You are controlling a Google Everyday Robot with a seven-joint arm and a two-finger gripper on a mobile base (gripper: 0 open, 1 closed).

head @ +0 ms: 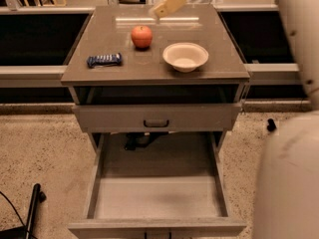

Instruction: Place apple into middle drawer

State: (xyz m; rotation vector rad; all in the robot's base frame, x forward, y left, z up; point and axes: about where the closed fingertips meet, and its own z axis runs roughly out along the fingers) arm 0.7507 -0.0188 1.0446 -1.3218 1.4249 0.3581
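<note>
The apple, round and red-orange, sits on the cabinet top towards the back, left of centre. My cream-coloured gripper hangs above the back of the top, a little behind and to the right of the apple, apart from it. The middle drawer is pulled out wide open below, and its flat grey floor holds nothing.
A cream bowl stands right of the apple. A blue snack bar lies at the left front of the top. The upper drawer front with its small black handle is shut. My arm's pale body fills the right edge. A black pole lies on the floor at the lower left.
</note>
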